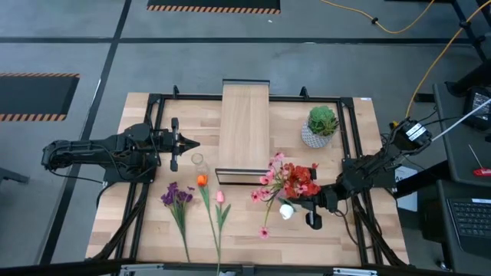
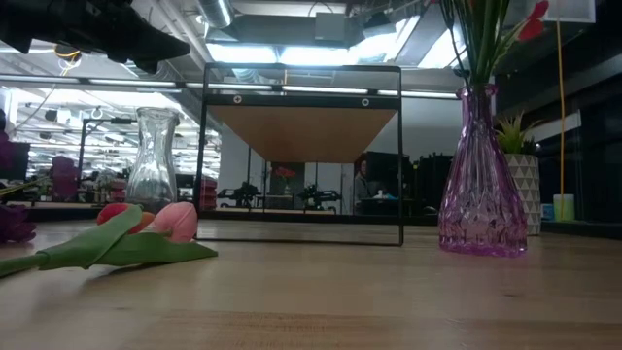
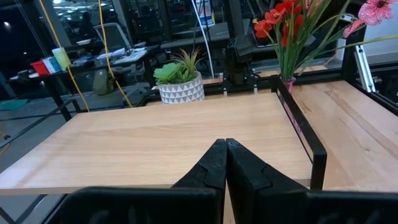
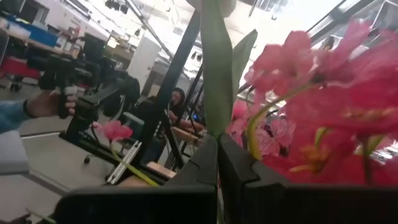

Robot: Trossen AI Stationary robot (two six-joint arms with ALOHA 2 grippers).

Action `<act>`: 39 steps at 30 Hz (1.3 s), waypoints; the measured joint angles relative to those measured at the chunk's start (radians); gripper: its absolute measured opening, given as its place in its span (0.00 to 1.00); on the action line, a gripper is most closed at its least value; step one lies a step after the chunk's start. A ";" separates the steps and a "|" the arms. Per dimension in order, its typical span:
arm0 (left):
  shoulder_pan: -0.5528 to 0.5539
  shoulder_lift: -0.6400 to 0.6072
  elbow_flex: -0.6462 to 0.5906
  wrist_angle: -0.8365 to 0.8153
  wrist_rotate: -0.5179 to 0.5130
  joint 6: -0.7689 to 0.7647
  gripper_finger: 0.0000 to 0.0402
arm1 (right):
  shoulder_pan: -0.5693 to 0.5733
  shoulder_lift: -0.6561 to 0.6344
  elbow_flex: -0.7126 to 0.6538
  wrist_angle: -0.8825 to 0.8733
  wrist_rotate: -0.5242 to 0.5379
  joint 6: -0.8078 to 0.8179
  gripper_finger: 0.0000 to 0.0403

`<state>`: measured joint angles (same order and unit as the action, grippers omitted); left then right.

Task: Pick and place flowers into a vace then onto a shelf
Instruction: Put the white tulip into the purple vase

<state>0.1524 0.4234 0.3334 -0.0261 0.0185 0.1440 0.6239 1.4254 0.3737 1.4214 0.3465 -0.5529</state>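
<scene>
- While the right gripper (image 1: pixel 295 207) pinches the stem of the white bud (image 1: pixel 286 211), jaws closed, beside the purple vase (image 2: pixel 481 185), loading flowers seems underway.
- Next, I judge, the stem must go in upright.
- Left gripper (image 1: pixel 193 143), closed and empty, waits by the shelf (image 1: pixel 245 130).
- No legible writing.

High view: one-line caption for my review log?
Right pincer holds the white bud beside the red blooms; left pincer waits by the shelf.
</scene>
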 joint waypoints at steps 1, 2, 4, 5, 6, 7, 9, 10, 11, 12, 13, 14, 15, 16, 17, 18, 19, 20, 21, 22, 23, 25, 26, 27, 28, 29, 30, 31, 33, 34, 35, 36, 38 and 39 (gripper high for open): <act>0.000 0.000 0.000 0.000 0.000 0.000 0.01 | 0.000 0.000 0.000 -0.005 0.000 -0.001 0.00; 0.000 0.000 0.000 0.000 0.000 0.000 0.01 | 0.000 0.000 0.000 -0.006 0.000 -0.001 0.00; 0.000 0.000 0.000 0.000 0.000 0.000 0.01 | 0.000 0.000 0.000 -0.010 0.008 -0.003 0.00; 0.000 0.000 0.000 0.000 0.000 0.000 0.01 | 0.000 0.000 0.000 -0.013 0.020 -0.006 0.00; 0.000 0.000 0.000 0.000 0.000 0.000 0.01 | 0.000 0.000 0.000 -0.015 0.025 -0.007 0.00; 0.000 0.000 0.000 0.000 0.000 0.000 0.01 | 0.000 0.000 0.000 -0.015 0.027 -0.009 0.00; 0.000 0.000 0.000 0.000 0.000 0.000 0.01 | 0.000 0.000 0.000 -0.017 0.027 -0.026 0.00; 0.000 0.000 0.000 0.000 0.000 0.000 0.01 | 0.000 0.000 0.000 -0.021 0.028 -0.029 0.00; 0.000 0.000 0.000 0.000 0.000 0.000 0.01 | 0.000 0.000 0.000 -0.027 0.028 -0.029 0.00; 0.000 0.000 0.000 0.000 0.000 0.000 0.01 | 0.000 0.000 0.000 -0.035 0.028 -0.029 0.00; 0.000 0.000 0.000 0.000 0.000 0.000 0.01 | 0.000 0.000 0.000 -0.043 0.029 -0.030 0.00; 0.000 0.000 0.000 0.000 0.000 0.000 0.01 | 0.000 0.000 0.000 -0.051 0.029 -0.030 0.00; 0.000 0.000 0.000 0.000 0.000 0.000 0.01 | 0.000 0.000 0.000 -0.057 0.029 -0.030 0.00; 0.000 0.000 0.000 0.000 0.000 0.000 0.01 | 0.000 0.000 0.000 -0.059 0.029 -0.030 0.00; 0.000 0.000 0.000 0.000 0.000 0.000 0.01 | 0.000 0.000 0.000 -0.060 0.029 -0.030 0.00; 0.000 0.000 0.000 0.000 0.000 0.000 0.01 | 0.000 0.000 0.000 -0.060 0.029 -0.032 0.00; 0.000 0.000 0.000 0.000 0.000 0.000 0.01 | 0.000 0.000 0.000 -0.059 0.029 -0.033 0.00; 0.000 0.000 0.000 0.000 0.000 0.000 0.01 | 0.000 0.000 0.000 -0.059 0.029 -0.034 0.00; 0.000 0.000 0.000 0.000 0.000 0.000 0.01 | 0.000 0.000 0.000 -0.059 0.029 -0.034 0.00; 0.000 0.000 0.000 0.000 0.000 0.000 0.01 | 0.000 0.000 0.000 -0.059 0.029 -0.035 0.00; 0.000 0.000 0.000 0.000 0.000 0.000 0.01 | 0.000 0.000 0.000 -0.059 0.029 -0.033 0.00; 0.000 0.000 0.000 0.000 0.000 0.000 0.01 | 0.000 0.000 0.000 -0.061 0.030 -0.030 0.00; 0.000 0.000 0.000 0.000 0.000 0.000 0.01 | 0.000 0.000 0.000 -0.063 0.040 -0.028 0.00; 0.000 0.000 0.000 0.000 0.000 0.000 0.01 | 0.000 0.000 0.000 -0.066 0.059 -0.025 0.00; 0.000 0.000 0.000 0.000 0.000 0.000 0.01 | 0.000 0.000 0.000 -0.066 0.080 -0.020 0.00; 0.000 0.000 0.000 0.000 0.000 0.000 0.01 | 0.000 0.000 0.000 -0.066 0.095 -0.013 0.00; 0.000 0.000 0.000 0.000 0.000 0.000 0.01 | 0.000 0.000 -0.001 -0.066 0.104 -0.007 0.00; 0.000 0.000 0.000 0.000 0.000 0.000 0.01 | 0.000 0.000 -0.001 -0.068 0.109 -0.005 0.00; 0.000 0.000 0.000 0.000 0.000 0.000 0.01 | 0.000 0.000 -0.001 -0.076 0.111 -0.002 0.00; 0.000 0.000 0.000 0.000 0.000 0.000 0.01 | 0.000 0.001 -0.001 -0.076 0.119 0.000 0.00; 0.000 0.000 0.000 0.000 0.000 0.000 0.01 | 0.000 0.004 -0.001 -0.075 0.131 0.000 0.00; 0.000 0.000 0.000 0.000 0.000 0.000 0.01 | 0.000 0.009 -0.001 -0.075 0.146 0.001 0.00; 0.000 0.000 0.000 0.000 0.000 0.000 0.01 | -0.001 0.019 -0.001 -0.075 0.159 0.012 0.00; 0.000 0.000 0.000 0.000 0.000 0.000 0.01 | -0.004 0.027 -0.001 -0.074 0.161 0.021 0.00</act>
<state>0.1522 0.4235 0.3336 -0.0261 0.0185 0.1440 0.6199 1.4522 0.3729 1.3476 0.5070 -0.5316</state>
